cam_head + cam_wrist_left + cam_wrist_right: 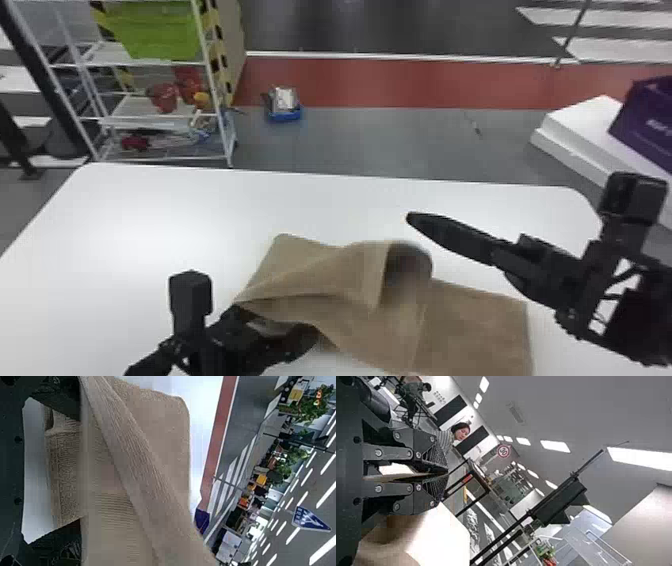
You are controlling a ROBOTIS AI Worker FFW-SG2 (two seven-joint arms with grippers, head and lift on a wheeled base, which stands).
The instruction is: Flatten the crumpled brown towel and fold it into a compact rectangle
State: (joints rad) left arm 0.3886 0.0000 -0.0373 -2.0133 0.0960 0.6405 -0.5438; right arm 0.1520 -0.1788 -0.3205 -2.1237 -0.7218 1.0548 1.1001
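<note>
The left gripper [295, 342] is low in the head view, left of centre, reaching in under the near left edge of the brown towel [350, 280]. In the left wrist view its two fingers stand wide apart, with the towel spread across in front of them and hiding their ends; part of the cloth and the white counter [125, 225] show through the gap.

The right gripper [413, 219] is on the other side, above the counter, angled inward from the right with its tip just beyond the towel's far right part. The right wrist view has its fingers [437, 487] closed together at the tips, with no cloth pinched there.

The towel lies rumpled on the counter, from the middle toward the near right. Its right part is fairly flat, with a straight outer edge. The middle rises in loose folds, one slanting down toward the left gripper, and a shadowed hollow opens on the side toward the right gripper. A rounded corner points away at the far left.

Past the counter's far edge is grey floor [375, 140] with a red band [400, 82]. A white wire rack [132, 106] holding a green bin [155, 30] stands at the left; a purple box [645, 120] rests on a white stack [595, 125] at the right.
</note>
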